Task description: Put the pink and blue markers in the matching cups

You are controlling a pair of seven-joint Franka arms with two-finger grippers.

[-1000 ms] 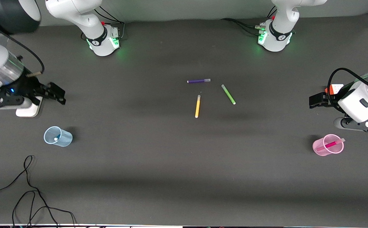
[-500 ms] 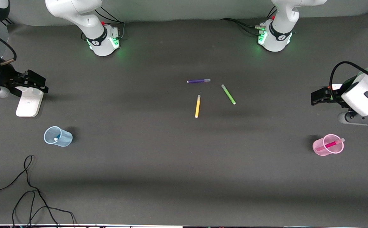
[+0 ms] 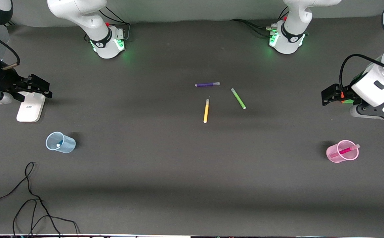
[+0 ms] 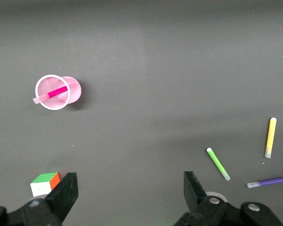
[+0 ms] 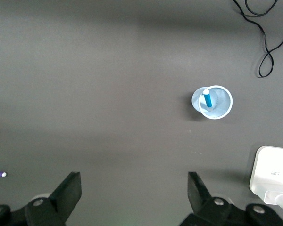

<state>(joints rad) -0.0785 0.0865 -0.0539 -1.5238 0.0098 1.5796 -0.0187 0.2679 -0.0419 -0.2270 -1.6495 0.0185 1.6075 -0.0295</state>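
markers both sit in their matching cups

you have the pink marker (image 3: 345, 151) leaning inside the pink cup (image 3: 336, 158) at the left arm's end of the table, and the blue marker (image 5: 207, 98) standing in the blue cup (image 3: 66, 146) at the right arm's end. your left gripper (image 4: 128, 200) hangs with fingers spread wide and empty over bare table near a small colour cube (image 4: 45, 183). your right gripper (image 5: 134, 198) is also spread and empty, over the table by a white block (image 3: 30, 107). purple pen (image 3: 207, 84), green pen (image 3: 238, 98) and yellow pen (image 3: 206, 110) lie mid-table.

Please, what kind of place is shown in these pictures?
Probably a robotics lab bench: two arms are bolted to a dark table, loose cables lie on it, and small test things are set out, such as a pink cup, a blue cup and a puzzle cube.
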